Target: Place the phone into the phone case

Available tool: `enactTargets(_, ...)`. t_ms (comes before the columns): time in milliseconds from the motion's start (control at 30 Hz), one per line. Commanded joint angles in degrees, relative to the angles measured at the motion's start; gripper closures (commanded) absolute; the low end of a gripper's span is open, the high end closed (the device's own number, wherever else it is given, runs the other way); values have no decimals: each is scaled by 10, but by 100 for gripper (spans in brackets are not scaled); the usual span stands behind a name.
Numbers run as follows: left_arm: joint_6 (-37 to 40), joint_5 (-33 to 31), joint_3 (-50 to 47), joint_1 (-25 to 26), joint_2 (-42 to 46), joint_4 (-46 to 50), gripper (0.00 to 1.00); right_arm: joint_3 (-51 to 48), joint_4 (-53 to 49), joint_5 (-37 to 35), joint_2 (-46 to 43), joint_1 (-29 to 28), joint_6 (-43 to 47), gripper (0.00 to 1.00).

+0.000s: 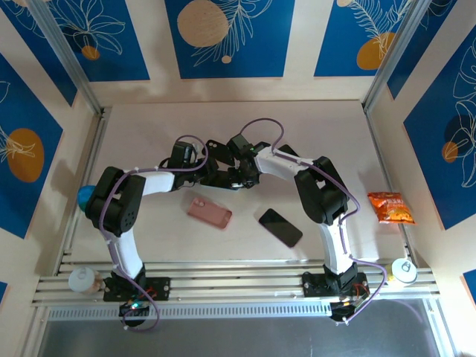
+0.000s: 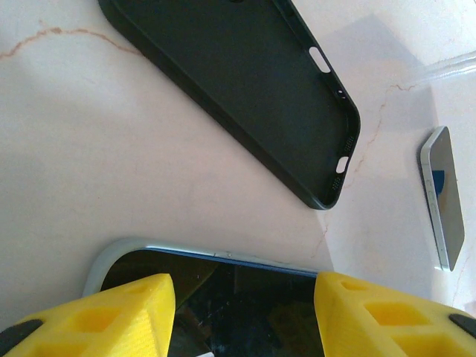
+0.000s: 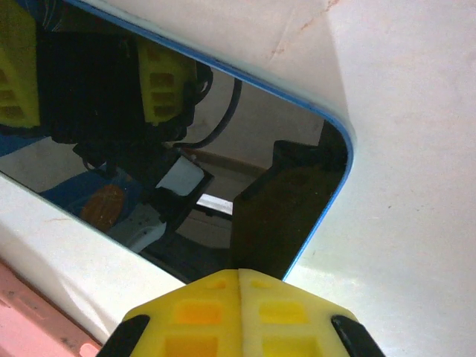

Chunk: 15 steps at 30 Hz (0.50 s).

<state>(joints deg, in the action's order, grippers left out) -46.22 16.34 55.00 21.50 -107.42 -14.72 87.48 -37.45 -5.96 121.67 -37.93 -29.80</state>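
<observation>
Item: phone-into-case job, judged at an early stage, with no handset seated in any case. Phone (image 2: 245,312): flat slab with a glossy dark glass face, rounded corners and a thin blue-silver rim, lying on the table (image 2: 111,149) in the middle of the workspace beneath both wrists. Black phone case (image 2: 253,82): matte, soft-looking shell, open side up and empty, with a raised lip and small oval cut-outs along one wall; it sits just beyond the phone and apart from it. Pink phone case (image 1: 209,212): rounded rectangle, matte, nearer the arm bases; which case is intended cannot be told. Second handset (image 2: 445,195): same pale rim, off to one side. Left gripper (image 2: 244,281): yellow ribbed fingers parted over the phone's face with nothing clamped between them; whether they touch the glass cannot be told. Right gripper (image 3: 238,279): fingers pressed together on nothing, tips by the phone's corner. Table: pale, faintly veined, smooth. Remaining: grasp, align, press in.
</observation>
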Motion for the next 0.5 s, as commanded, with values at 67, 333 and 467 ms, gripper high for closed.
enactTargets(67,-8,-3,-31,2,-69,14,46,-89,-68,0,230,-39,17,100)
enactTargets(333,-16,-9,-43,2,-70,-2,46,-92,-61,5,250,-39,32,100)
enactTargets(467,-20,-9,-44,2,-74,-3,46,-98,-51,5,260,-39,34,100)
